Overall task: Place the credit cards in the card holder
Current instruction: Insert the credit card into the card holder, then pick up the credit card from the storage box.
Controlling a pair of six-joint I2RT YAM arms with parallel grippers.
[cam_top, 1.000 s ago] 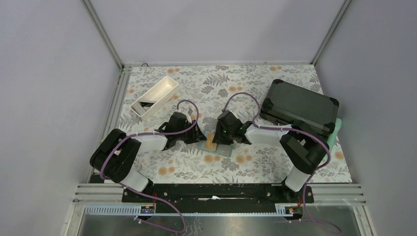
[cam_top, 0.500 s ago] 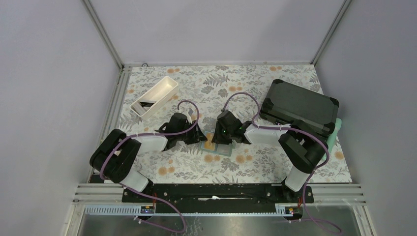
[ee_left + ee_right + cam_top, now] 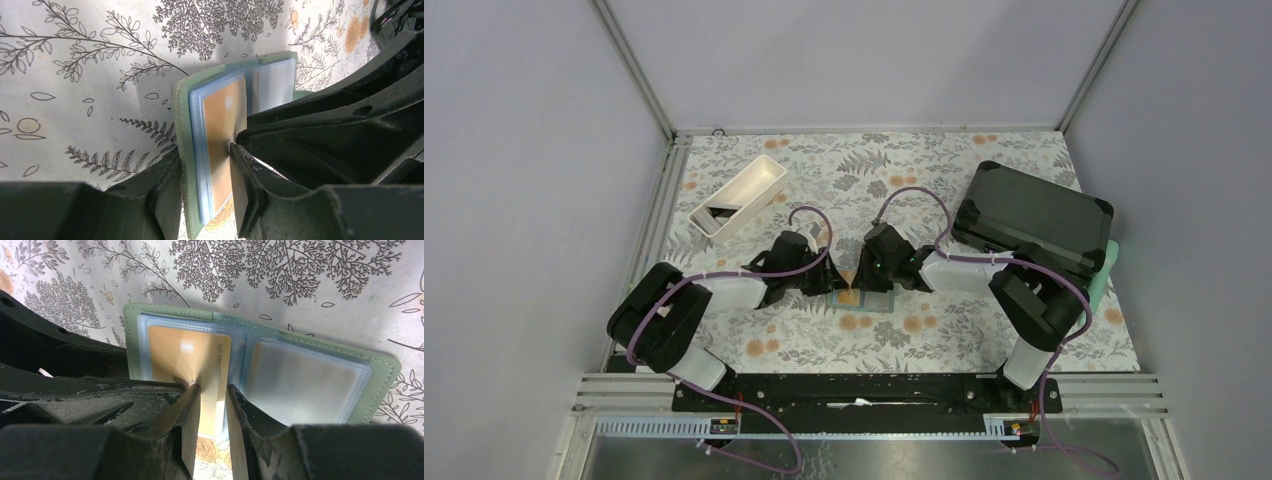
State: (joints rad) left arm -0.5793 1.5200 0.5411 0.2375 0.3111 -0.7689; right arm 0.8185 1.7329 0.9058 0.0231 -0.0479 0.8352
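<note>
Right pincer [image 3: 213, 391] has pushed the gold card [image 3: 182, 355] deeper into the card holder [image 3: 305, 375].

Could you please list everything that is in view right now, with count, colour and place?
card holder: one, sage green with pale blue pockets, lying open at the table's middle
gold-orange card: one, partly slid into the holder's pocket nearer the left arm
white tray: one, oblong, far left
dark item: one, flat, in the tray's near end; too small to identify
black hard case: one, far right
mint-green object: one, mostly hidden at the case's right edge
floral cloth: one, white with grey and orange print, covering the table
left gripper: black, pinching the holder's flap
right gripper: black, touching the card
</note>
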